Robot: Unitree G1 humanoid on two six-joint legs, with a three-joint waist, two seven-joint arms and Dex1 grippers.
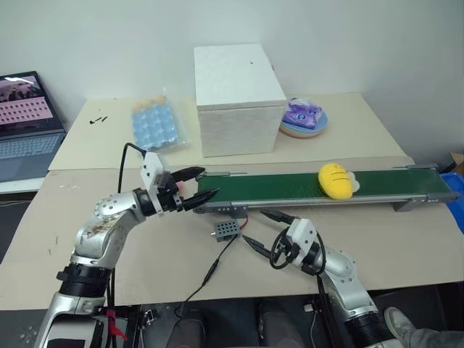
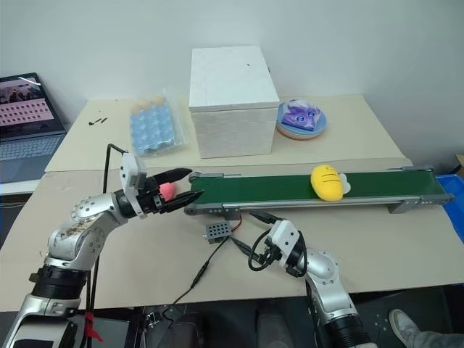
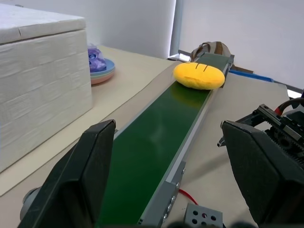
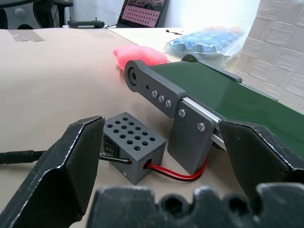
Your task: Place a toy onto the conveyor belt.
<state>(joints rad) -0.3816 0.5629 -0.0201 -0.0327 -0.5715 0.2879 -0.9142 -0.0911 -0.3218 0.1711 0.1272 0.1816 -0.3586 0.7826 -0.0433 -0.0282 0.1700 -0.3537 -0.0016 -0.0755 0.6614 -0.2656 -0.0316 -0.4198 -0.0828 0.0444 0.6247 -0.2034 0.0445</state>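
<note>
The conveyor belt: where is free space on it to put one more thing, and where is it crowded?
The conveyor belt is bare from the end near the open left gripper up to the yellow toy; a short bare stretch lies beyond the toy. It is crowded at that near end: pink plush, grey switch box, open right gripper.

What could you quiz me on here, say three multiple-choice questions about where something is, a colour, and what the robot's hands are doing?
1. Where does the bright yellow oval plush toy lie?
A. on the long dark green conveyor belt
B. on the white block
C. in a gripper

2. What colour is the soft toy by the belt's near end?
A. blue
B. pink
C. green

3. How are the left gripper and the right gripper?
A. both shut
B. one holds the toy
C. both open, empty

Answers: 1 A, the plush rests on the belt's surface; 2 B, pink shows behind the left gripper's fingers; 3 C, both wrist views show the fingers spread with nothing between.
</note>
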